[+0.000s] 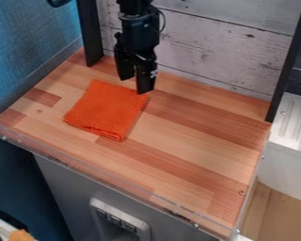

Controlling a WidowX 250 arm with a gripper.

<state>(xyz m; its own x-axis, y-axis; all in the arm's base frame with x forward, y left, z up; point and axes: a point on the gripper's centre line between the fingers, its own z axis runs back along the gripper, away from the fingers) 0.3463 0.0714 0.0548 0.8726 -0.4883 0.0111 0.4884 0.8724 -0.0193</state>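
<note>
Orange cloth (106, 109) laid flat and folded into a rough square, set toward the rear left corner of the wood worktop (197, 136), turned at a slant to the edges. Black end effector (135, 85) hung from above near the rear edge, tips pointed down, jaws parted by a modest gap. One tip is seen right by the cloth's rear right corner; whether the two are touching cannot be told. Worktop backed by a wall of whitewashed planks (209, 52), flanked by a black post (90, 35) near the rear left corner and another post (287, 61) at the rear right. Front edge lined with a clear strip (84, 168); grey cabinet (65, 183) placed below. Blue wall (30, 47) seen past the left edge, white ribbed metal surface (296, 120) past the right.
</note>
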